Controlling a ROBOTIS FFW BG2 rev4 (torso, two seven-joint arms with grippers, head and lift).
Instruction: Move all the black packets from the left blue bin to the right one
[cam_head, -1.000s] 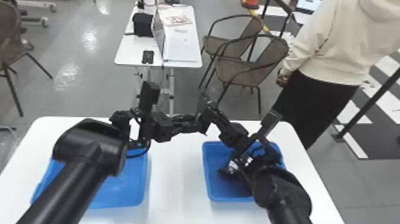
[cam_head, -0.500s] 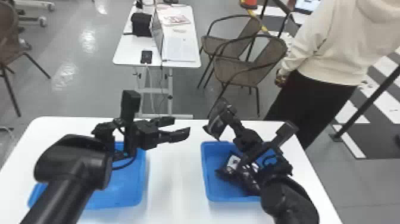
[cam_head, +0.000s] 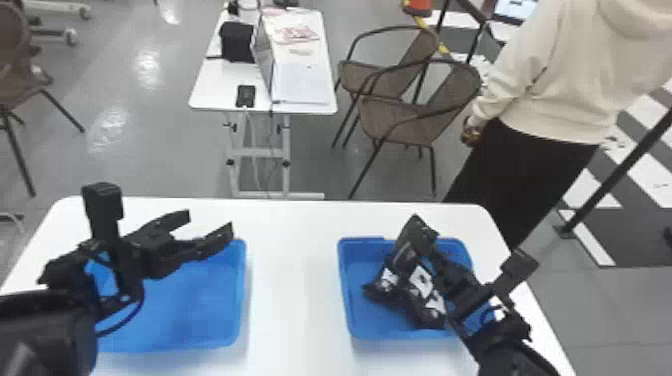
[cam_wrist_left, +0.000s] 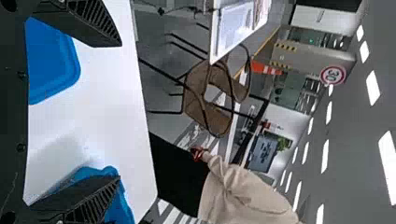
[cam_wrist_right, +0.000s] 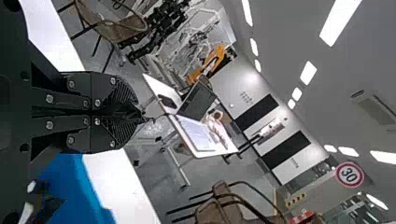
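Right gripper is closed and empty, while the left gripper's fingers stand apart.

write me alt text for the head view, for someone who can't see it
Above a white table, a robot's right gripper is closed and empty over the right blue bin, where black packets lie, while its left gripper hangs open by the left blue bin. Behind are chairs and a person.
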